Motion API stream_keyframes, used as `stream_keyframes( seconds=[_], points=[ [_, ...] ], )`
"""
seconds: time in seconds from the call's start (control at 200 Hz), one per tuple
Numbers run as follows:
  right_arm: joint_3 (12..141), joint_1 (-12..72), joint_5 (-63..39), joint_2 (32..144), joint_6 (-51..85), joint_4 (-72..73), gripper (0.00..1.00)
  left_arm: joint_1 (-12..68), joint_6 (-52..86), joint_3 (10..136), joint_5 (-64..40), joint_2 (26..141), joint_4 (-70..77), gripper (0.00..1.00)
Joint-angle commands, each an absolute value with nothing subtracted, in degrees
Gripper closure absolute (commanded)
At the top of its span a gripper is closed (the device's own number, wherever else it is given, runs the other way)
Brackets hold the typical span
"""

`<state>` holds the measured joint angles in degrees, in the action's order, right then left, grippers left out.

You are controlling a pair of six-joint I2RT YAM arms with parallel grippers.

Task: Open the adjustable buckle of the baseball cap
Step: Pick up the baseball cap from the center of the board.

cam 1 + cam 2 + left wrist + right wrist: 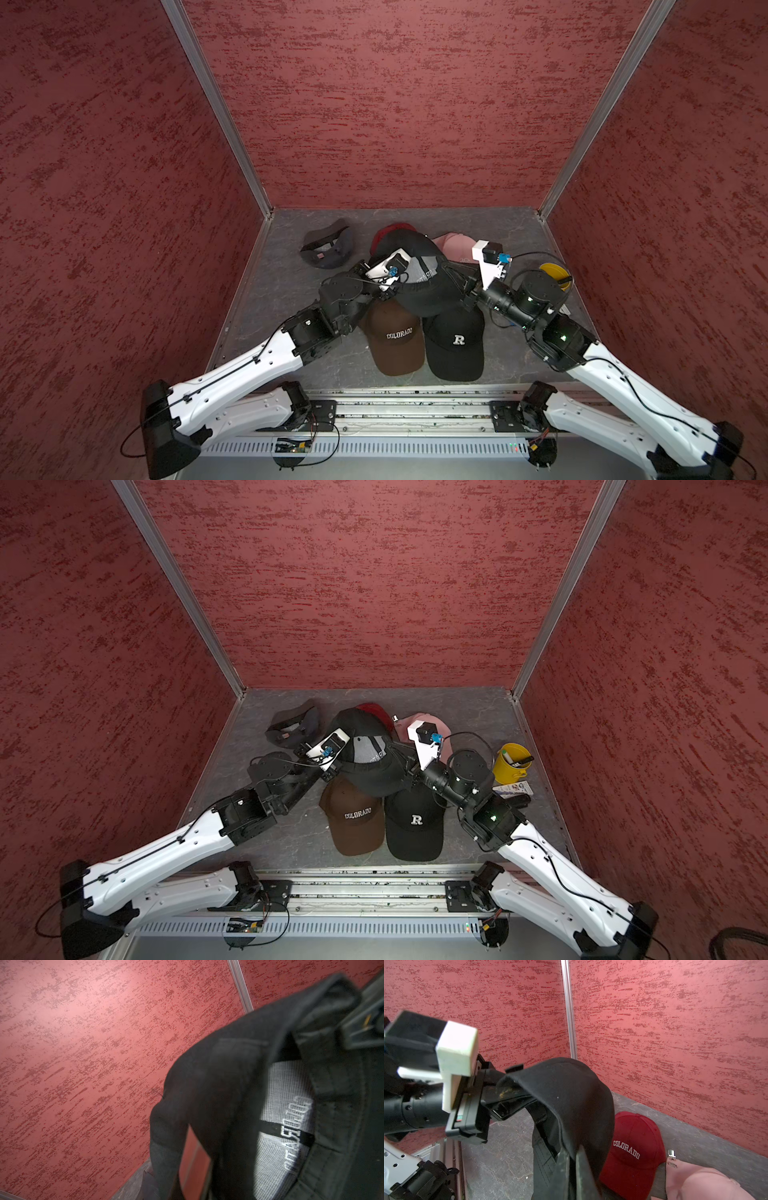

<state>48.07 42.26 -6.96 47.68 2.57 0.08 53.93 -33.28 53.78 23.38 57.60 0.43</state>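
A black baseball cap [424, 291] [370, 773] hangs above the table between my two arms, its grey mesh lining [278, 1126] facing up. My left gripper [390, 291] [508, 1095] is shut on the cap's edge on the left side. On the opposite edge my right gripper [462, 286] [572, 1169] is shut, with black fabric pinched between its fingers. A short black strap end [515, 1068] sticks out next to the left gripper. I cannot make out the buckle itself. Cap fabric hides my left jaws in the left wrist view.
Under the held cap lie a brown COLORADO cap [395, 338] and a black R cap [456, 343]. Behind it are a red COLORADO cap [633, 1147], a pink cap [699, 1184] and a dark cap [326, 249]. A yellow cup [511, 764] stands at the right. Red walls enclose three sides.
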Motion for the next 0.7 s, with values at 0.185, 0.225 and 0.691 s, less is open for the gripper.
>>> stream_keyframes(
  seconds=[0.185,0.225,0.691],
  points=[
    [50.7,42.0,-2.5,47.2,2.1,-0.1,0.78,59.3,-26.8,69.3,24.3,65.8,-11.7,1.0],
    [50.9,42.1,-1.3,47.4,2.7,-0.4,0.76,59.5,-25.8,71.0,24.4,67.1,-13.0,1.0],
    [52.0,42.1,4.2,49.4,1.2,0.9,0.62,61.7,-17.2,82.5,24.7,76.8,-20.1,1.0]
  ],
)
